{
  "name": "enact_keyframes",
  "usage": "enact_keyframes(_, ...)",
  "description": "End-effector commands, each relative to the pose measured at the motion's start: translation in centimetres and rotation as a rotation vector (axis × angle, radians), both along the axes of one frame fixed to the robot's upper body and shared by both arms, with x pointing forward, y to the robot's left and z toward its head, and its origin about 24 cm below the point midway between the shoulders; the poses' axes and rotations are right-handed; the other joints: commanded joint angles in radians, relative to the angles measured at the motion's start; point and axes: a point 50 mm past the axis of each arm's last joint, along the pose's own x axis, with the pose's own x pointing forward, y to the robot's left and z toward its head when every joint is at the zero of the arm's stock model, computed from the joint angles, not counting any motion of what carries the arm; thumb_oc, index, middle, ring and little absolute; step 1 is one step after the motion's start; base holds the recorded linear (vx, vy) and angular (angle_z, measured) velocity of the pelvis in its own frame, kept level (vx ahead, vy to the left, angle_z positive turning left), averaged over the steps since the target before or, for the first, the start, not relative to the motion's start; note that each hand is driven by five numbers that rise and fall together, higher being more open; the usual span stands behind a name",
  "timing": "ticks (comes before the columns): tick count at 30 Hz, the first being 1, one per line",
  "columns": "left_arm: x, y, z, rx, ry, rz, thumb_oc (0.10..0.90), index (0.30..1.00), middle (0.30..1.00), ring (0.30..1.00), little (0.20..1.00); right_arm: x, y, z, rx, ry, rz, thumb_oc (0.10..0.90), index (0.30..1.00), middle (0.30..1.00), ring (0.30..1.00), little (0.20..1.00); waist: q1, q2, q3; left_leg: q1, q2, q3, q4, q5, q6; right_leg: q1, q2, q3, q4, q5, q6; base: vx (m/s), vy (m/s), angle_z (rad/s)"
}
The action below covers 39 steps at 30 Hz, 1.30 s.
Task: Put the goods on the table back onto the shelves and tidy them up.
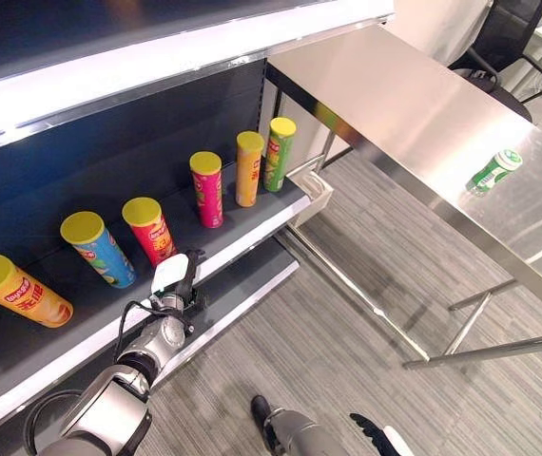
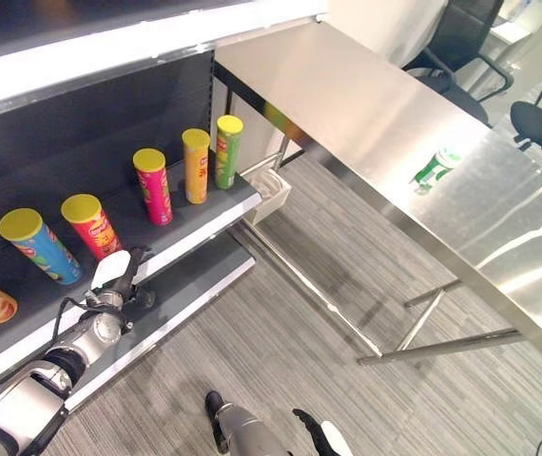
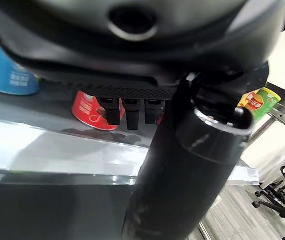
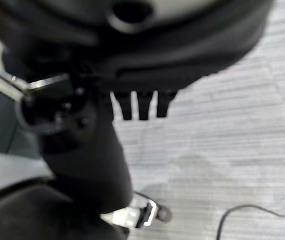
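Observation:
A green can (image 1: 494,172) stands upright on the steel table (image 1: 414,114), towards its right part. On the dark shelf (image 1: 252,223) stand several yellow-lidded cans in a row: orange (image 1: 19,291), blue (image 1: 100,249), red (image 1: 149,230), pink (image 1: 206,188), orange (image 1: 248,168) and green (image 1: 279,152). My left hand (image 1: 178,280) hovers at the shelf's front edge just before the red can (image 3: 88,107), fingers straight, holding nothing. My right hand (image 1: 376,435) hangs low over the floor, far from the table, fingers relaxed and empty.
A white bin (image 1: 314,190) hangs at the shelf's right end beside the table leg. A lower shelf board (image 1: 242,285) juts out below the left hand. Black office chairs (image 1: 504,43) stand behind the table. Grey carpet lies open between shelf and table.

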Motion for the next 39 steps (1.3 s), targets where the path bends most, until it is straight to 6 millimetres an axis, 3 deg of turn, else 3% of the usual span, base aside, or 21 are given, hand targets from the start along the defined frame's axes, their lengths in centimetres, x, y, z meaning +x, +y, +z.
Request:
enact_keyframes(1,3.0,0.4,4.7,0.032,-0.177,0.010,0.800,0.900,0.900,0.900,0.900,-1.7,1.3,1.0,0.080,-0.046,0.021,0.800,0.900,0.900,0.900,0.900,-0.023,0.014,-0.058,0.013,0.122,-0.061,0.003,0.010,-0.101,0.167,-0.097,0.016,-0.324,0.144,0.140,0.00,0.000,0.00)
enact_keyframes(12,2.8,-0.4,4.0,0.066,-0.144,-0.047,0.800,0.900,0.900,0.900,0.900,-1.9,0.8,1.0,0.065,-0.044,0.008,0.800,0.900,0.900,0.900,0.900,-0.015,0.033,-0.064,-0.001,0.120,-0.070,0.004,0.012,-0.101,0.159,-0.100,0.008,-0.318,0.139,0.138,0.01,0.005,0.03)
enact_keyframes(25,3.0,0.5,4.7,0.095,-0.153,-0.025,0.800,0.900,0.900,0.900,0.900,-1.5,0.5,1.4,0.061,-0.063,0.025,0.800,0.900,0.900,0.900,0.900,-0.027,0.041,-0.070,-0.023,0.128,-0.065,0.004,0.016,-0.101,0.126,-0.089,0.014,-0.307,0.138,0.135,0.00,-0.001,0.00)
enact_keyframes(39,1.2,-3.2,1.2,-0.059,-0.104,-0.089,0.800,0.900,0.900,0.900,0.900,-1.4,0.6,1.1,0.049,-0.071,-0.025,0.800,0.900,0.900,0.900,0.900,0.012,0.062,-0.077,-0.029,0.122,-0.098,0.006,0.018,-0.101,0.151,-0.096,-0.005,-0.308,0.121,0.130,0.01,0.001,0.01)
